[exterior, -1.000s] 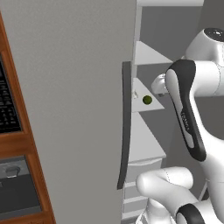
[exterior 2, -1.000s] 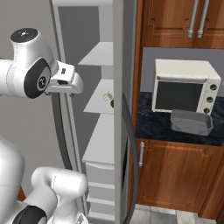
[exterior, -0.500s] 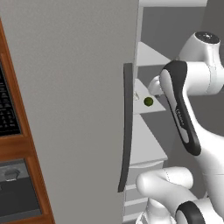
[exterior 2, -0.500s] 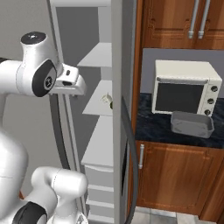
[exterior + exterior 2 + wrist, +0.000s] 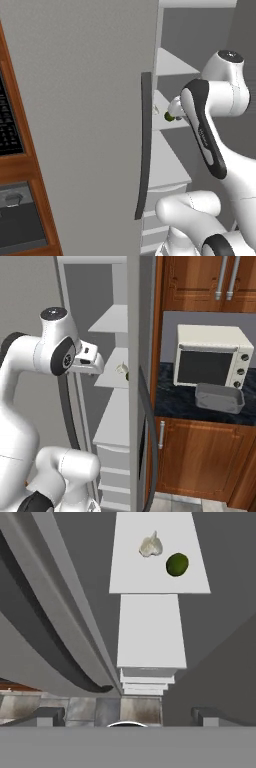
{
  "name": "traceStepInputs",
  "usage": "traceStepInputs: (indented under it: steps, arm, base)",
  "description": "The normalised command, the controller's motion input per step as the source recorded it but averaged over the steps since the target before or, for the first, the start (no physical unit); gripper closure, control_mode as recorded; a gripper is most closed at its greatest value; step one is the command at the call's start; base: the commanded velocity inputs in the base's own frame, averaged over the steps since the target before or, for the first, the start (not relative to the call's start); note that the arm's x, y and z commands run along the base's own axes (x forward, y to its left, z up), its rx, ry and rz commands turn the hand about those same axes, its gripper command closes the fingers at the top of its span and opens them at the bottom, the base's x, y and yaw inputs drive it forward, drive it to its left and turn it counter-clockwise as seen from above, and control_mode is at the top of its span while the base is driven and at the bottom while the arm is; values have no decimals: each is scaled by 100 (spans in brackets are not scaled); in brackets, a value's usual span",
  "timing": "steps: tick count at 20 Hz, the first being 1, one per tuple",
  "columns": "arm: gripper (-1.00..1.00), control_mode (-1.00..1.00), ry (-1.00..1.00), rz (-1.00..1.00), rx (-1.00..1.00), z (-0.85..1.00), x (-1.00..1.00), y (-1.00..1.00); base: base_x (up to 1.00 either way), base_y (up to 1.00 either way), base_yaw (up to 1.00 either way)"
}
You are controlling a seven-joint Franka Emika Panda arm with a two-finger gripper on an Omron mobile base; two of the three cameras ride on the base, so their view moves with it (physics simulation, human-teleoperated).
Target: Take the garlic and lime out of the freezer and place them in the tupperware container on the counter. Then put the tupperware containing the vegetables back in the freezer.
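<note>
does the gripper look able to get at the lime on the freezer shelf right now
Probably yes. The gripper is open, and the lime lies bare on the shelf beside the garlic, apart from it, with nothing between.

No text, label, brand or number can be read anywhere; the keypad [image 5: 9, 125] at far left shows only blurred marks.

Cream oven [image 5: 212, 356] below wooden cabinets [image 5: 205, 278]; microwave keypad [image 5: 9, 125].
</note>
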Motion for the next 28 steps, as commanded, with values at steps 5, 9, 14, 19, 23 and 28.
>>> traceStepInputs:
  steps: [5, 9, 14, 19, 23, 28]
  arm:
    - [-100, -100, 2, -2, 3, -22, 39, -8]
    - [-100, -100, 0, -9, 7, -13, 27, -33]
    - [-100, -100, 0, -16, 1, -24, 45, -21]
    - [-100, -100, 0, -13, 0, -18, 30, -5]
    - [-100, -100, 0, -8, 0, -21, 24, -11]
    - [-100, -100, 0, -1, 0, -24, 26, -26]
  base:
    - [0, 0, 0]
    - [0, 0, 0]
    - [0, 0, 0]
    - [0, 0, 0]
    - [0, 0, 0]
    - [0, 0, 0]
